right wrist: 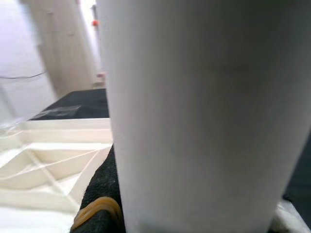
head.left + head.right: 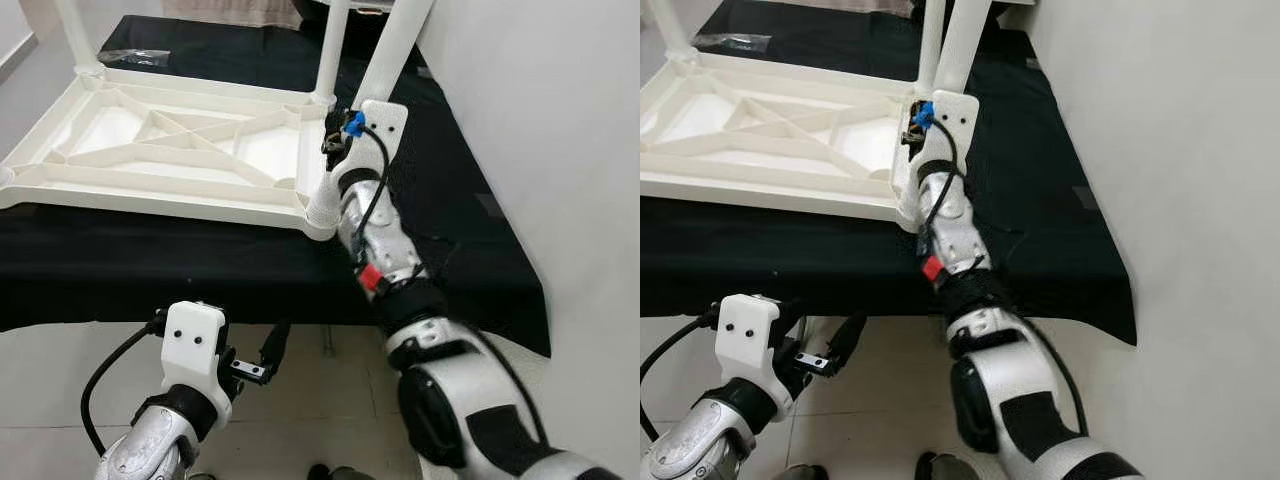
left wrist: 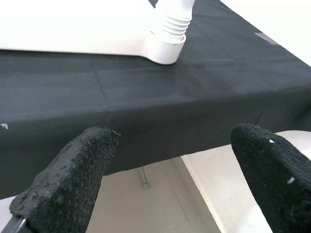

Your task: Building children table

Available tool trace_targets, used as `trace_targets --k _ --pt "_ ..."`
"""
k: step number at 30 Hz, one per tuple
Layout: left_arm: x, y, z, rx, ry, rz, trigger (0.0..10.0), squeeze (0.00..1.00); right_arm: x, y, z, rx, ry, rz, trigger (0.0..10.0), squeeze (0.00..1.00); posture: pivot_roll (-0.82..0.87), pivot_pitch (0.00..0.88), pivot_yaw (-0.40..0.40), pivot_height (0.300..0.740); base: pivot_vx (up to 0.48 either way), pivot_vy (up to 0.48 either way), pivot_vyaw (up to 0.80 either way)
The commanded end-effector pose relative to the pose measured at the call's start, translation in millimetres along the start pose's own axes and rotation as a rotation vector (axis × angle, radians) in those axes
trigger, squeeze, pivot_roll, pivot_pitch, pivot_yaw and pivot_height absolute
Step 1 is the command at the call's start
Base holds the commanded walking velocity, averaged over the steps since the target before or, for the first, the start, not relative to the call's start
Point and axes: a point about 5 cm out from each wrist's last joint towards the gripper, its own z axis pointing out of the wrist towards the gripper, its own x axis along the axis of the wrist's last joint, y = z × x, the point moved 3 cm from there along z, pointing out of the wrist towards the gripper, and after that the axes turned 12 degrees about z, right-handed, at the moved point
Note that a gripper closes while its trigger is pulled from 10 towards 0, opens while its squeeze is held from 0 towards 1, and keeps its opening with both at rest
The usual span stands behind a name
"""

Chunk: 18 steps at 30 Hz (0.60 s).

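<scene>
No text, labels or numbers — none readable.

Upturned tabletop [image 2: 160, 150] lies on cloth [image 2: 200, 260], leg [image 2: 395, 50] at its right corner.

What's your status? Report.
Right gripper shut on white plastic table leg at near corner socket. Left gripper open, idle in front of black-clothed bench. Upturned white tabletop; nothing blocking.
</scene>
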Motion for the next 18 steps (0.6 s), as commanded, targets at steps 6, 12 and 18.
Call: trace_targets --k 6,12,18 --pt "-5 -0.7 0.2 -0.001 -0.017 0.014 10.0 0.0 -70 1.9 -20.7 0.299 -0.435 -0.006 10.0 0.0 0.16 0.193 -0.139 0.74 0.0 0.0 0.0" --pt "-3 -3.5 -0.7 0.009 -0.013 0.022 10.0 0.0 -72 -22.1 -54.2 0.93 -0.635 -0.102 10.0 0.0 0.17 0.201 -0.149 0.74 0.0 0.0 0.0" --pt "-3 -4.7 -2.2 0.013 -0.015 0.026 10.0 0.0 -62 -26.9 -74.6 1.219 -0.708 -0.033 10.0 0.0 0.18 0.212 -0.15 0.74 0.0 0.0 0.0"
